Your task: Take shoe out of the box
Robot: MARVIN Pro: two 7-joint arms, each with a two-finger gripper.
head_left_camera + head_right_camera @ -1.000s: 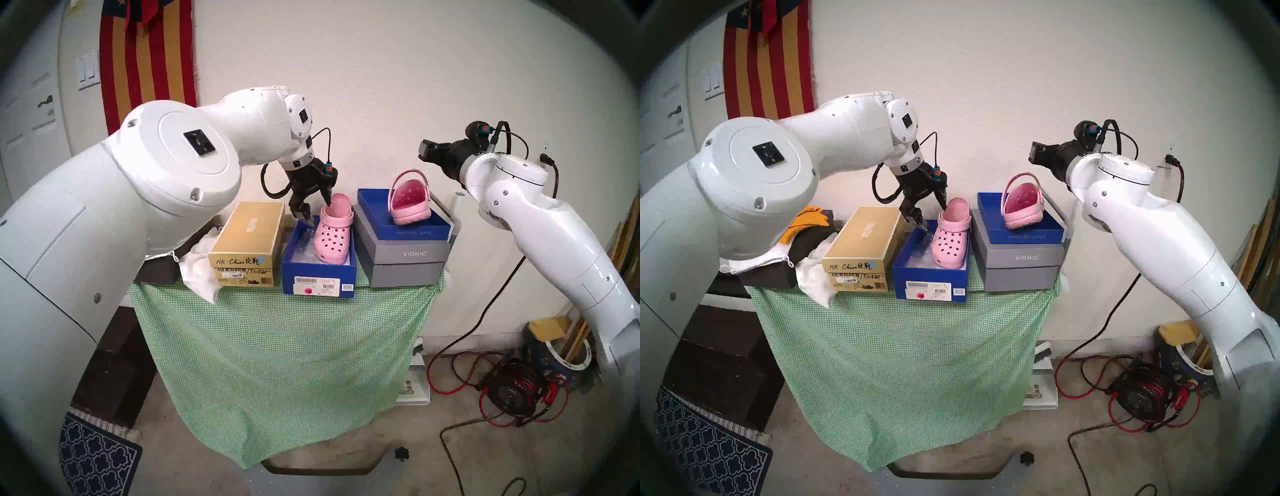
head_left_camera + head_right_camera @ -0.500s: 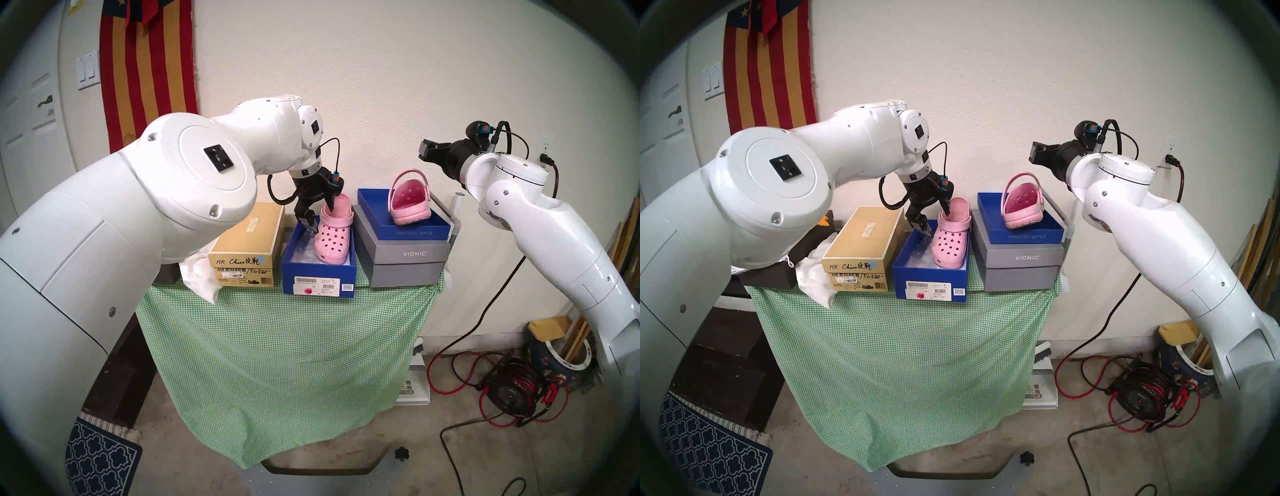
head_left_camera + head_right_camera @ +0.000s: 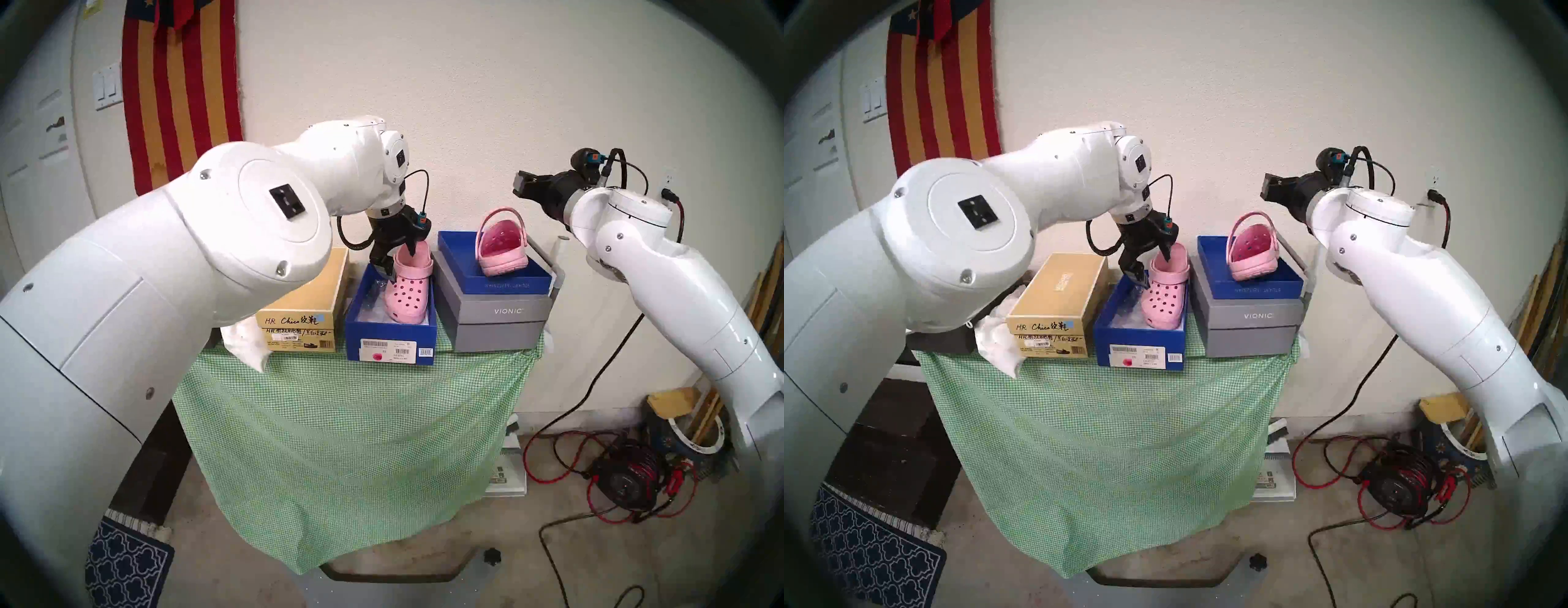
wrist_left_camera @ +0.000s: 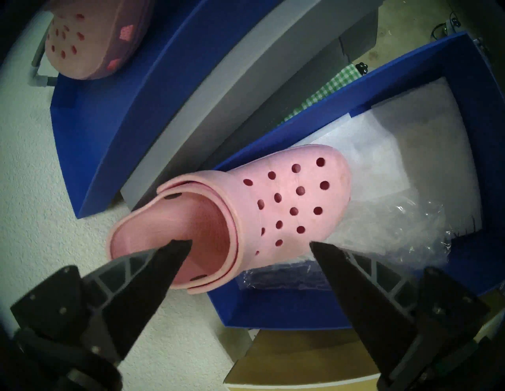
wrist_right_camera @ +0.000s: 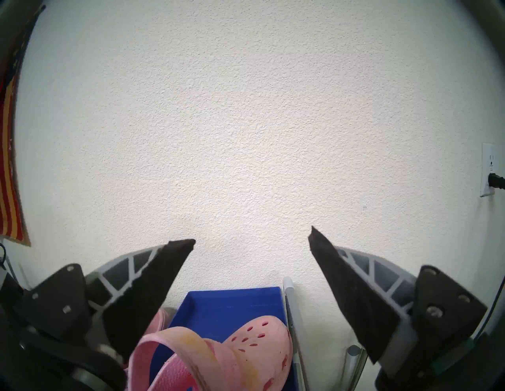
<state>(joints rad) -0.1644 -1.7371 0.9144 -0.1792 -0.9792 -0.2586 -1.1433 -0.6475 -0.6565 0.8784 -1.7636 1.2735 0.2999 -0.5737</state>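
A pink clog (image 3: 406,293) lies in the open royal-blue shoebox (image 3: 390,339), toe down toward the front, heel raised at the back edge. It also shows in the left wrist view (image 4: 287,207), on white paper and clear plastic wrap. My left gripper (image 3: 399,261) is open and straddles the clog's left side. One finger (image 4: 164,270) is in the foot opening, the other (image 4: 344,278) is outside by the upper. My right gripper (image 3: 519,187) is open and empty, held high to the right, facing the wall (image 5: 252,240).
A second pink clog (image 3: 500,246) stands in a shallow blue lid (image 3: 509,282) on a grey Vionic box (image 3: 505,314), right of the shoebox. A gold box (image 3: 305,305) stands close on the left. All sit at the back of a green checked cloth (image 3: 339,424).
My left arm has swung right and the open gripper has moved onto the clog, one finger going into the foot opening. The right arm and the clog have not moved.
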